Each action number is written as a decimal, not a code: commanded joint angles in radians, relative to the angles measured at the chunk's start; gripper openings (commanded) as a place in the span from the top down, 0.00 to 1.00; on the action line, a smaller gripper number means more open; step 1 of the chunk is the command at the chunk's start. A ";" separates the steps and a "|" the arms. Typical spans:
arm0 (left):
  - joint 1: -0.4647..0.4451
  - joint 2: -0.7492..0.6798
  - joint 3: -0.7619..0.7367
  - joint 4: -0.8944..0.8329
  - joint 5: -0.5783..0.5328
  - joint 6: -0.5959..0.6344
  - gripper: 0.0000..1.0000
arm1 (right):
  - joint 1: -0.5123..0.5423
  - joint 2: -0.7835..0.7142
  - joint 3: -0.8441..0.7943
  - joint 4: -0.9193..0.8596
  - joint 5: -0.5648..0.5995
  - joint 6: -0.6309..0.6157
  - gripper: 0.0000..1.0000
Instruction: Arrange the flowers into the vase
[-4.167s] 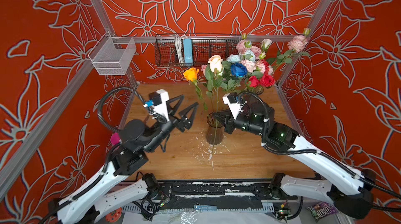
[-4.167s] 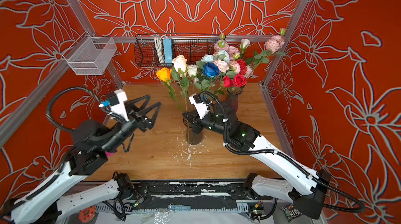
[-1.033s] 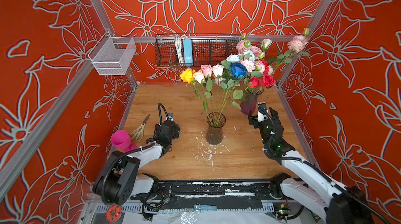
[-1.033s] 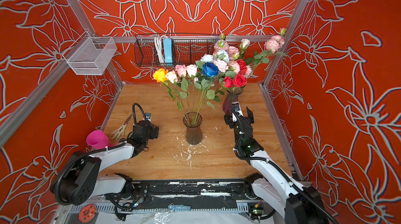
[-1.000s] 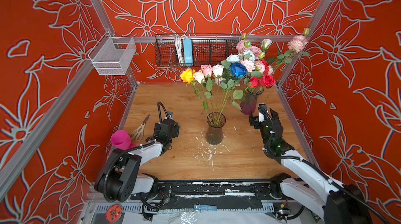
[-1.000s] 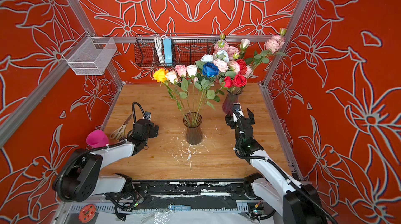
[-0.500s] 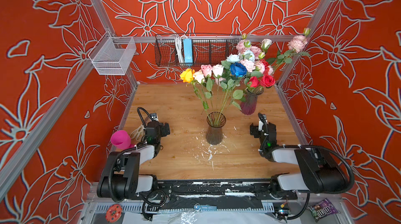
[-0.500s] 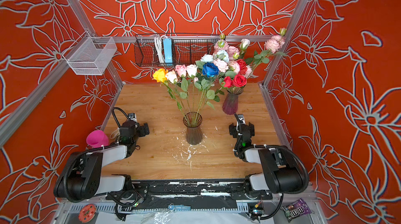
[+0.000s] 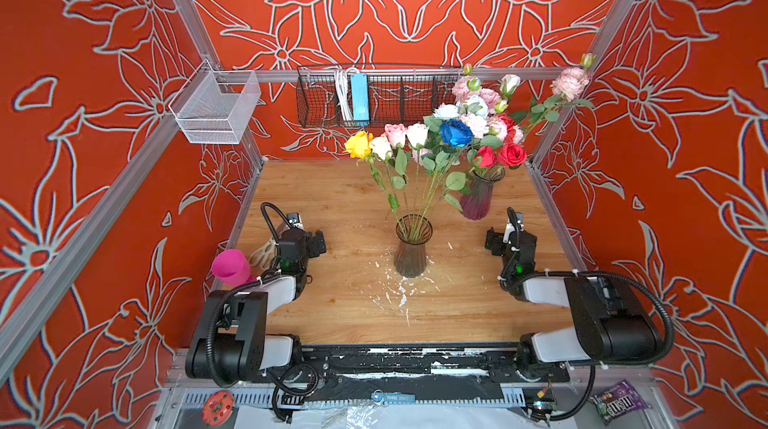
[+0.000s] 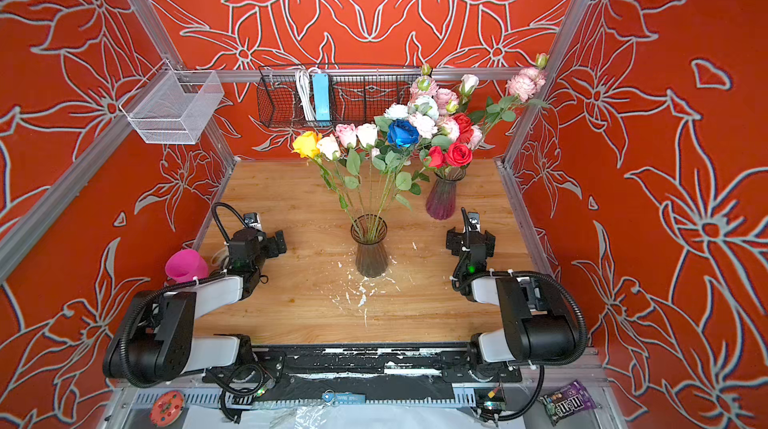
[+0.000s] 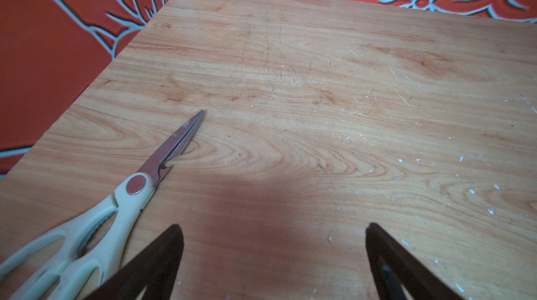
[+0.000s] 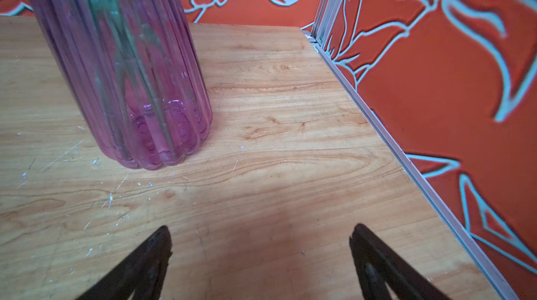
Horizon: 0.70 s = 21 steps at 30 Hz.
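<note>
Two vases are being shown upright on the wooden tabletop (image 9: 332,194): one smoky grey ribbed glass vase (image 9: 411,250) at the middle, and one purple ribbed glass vase (image 9: 478,198) behind it to the right, standing apart from it. The flowers (image 9: 395,134) are all being carried in these two vases, with none lying on the wood. From the grey vase, long green leafy stems are fanning up to one yellow-orange rose (image 9: 358,144), two white roses and one pink one. Two red roses (image 9: 511,154) and a cluster of pale pink blooms are being held above the purple vase. One blue rose (image 9: 456,133) is being seen between the two bunches, and which vase it stands in cannot be told. The left gripper (image 11: 273,227) is being held low over bare wood, jaws spread wide with nothing between them, and one pair of cream-handled scissors (image 11: 122,205) is lying closed just beside it. The right gripper (image 12: 260,228) is likewise being held wide apart and empty, near the purple vase's base without touching it. One pink plastic cup (image 9: 230,267) is sitting at the table's left edge.
</note>
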 commanded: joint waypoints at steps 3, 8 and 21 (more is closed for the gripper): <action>0.000 0.000 0.009 0.009 0.009 -0.004 0.03 | 0.000 -0.008 0.010 0.003 -0.008 0.016 0.03; 0.001 0.000 0.009 0.009 0.008 -0.004 0.03 | 0.001 -0.013 0.012 -0.011 -0.008 0.019 0.03; 0.001 -0.001 0.009 0.009 0.008 -0.004 0.03 | 0.017 -0.011 0.012 -0.007 0.005 0.003 0.03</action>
